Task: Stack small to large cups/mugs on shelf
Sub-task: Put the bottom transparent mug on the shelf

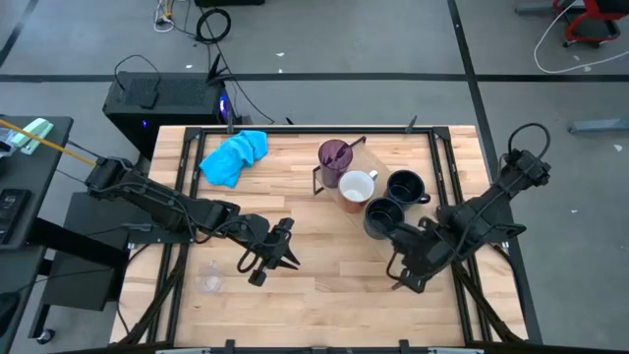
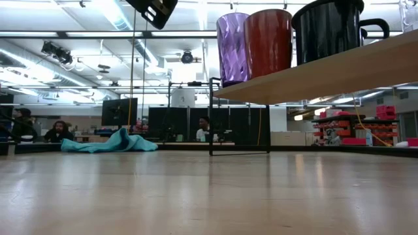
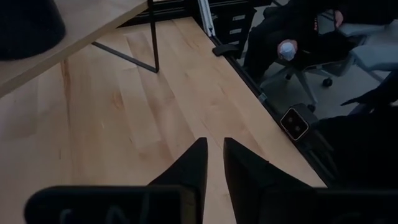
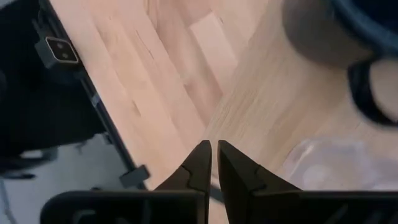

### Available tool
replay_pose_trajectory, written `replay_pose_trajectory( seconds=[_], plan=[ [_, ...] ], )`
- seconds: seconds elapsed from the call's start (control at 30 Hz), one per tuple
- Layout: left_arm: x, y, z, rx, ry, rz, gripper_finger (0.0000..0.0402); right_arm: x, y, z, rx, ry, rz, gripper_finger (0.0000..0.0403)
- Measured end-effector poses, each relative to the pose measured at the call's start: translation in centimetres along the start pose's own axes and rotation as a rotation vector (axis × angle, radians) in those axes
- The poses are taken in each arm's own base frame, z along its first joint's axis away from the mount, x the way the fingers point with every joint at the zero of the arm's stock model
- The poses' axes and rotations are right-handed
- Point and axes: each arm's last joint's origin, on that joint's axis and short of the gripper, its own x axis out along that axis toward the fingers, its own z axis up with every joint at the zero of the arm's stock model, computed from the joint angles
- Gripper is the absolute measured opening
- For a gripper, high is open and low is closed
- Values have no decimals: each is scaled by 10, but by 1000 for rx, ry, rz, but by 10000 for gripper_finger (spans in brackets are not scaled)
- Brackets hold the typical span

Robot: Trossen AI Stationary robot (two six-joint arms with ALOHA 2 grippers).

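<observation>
Both grippers hold nothing. In the left wrist view the left gripper has its fingers nearly together with only a thin gap between them, poised over bare tabletop near the table's middle. The right gripper is pinched shut, empty, above the lower end of the shelf, at about four o'clock on the table.

On the shelf a row runs from about one o'clock down toward four: the purple tumbler, the red mug, then two dark mugs — one beside the red mug, the other just below it. A clear glass seems to lie at about eight o'clock near the table's left rail, well apart from the shelf; it is faint, and the second glass stands at the shelf's lower end. A blue cloth sits at eleven o'clock.

The step in hand is probably fetching that glass — the left arm is nearer. Doing it well would mean spreading the fingers well before descending, straddling the glass wall squarely, closing gently since clear glass is slick, and lifting straight up before crossing to the shelf's lower end.
</observation>
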Motion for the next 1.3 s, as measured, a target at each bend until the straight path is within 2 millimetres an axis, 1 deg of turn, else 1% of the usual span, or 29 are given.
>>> replay_pose_trajectory(
  seconds=[0.1, 0.23, 0.37, 0.57, 0.73, 0.97, 1.13, 1.3],
  plan=[
    [0, 0, 0, -16, 0, 0, 57, 0, 1, -7, 106, 15, -18, 33],
    [0, 0, 0, -18, 0, 0, 53, 8, -1, -16, 203, 43, -65, 29],
    [0, 0, 0, -18, 0, 0, 55, 14, -6, -20, 231, 56, -124, 20],
    [0, 0, 0, -56, 0, 0, 63, 14, -15, -22, 239, 71, -211, 7],
    [0, 0, 0, -55, 0, 0, 62, 12, -21, -24, 228, 64, -280, 10],
    [0, 0, 0, -54, 0, 0, 55, 13, -25, -16, 216, 33, -307, 10],
    [0, 0, 0, -53, 0, 0, 60, 13, -30, -8, 209, 38, -323, 8],
    [0, 0, -1, -53, 11, 1, 63, 14, -31, -5, 205, 40, -326, 10]
  ],
)
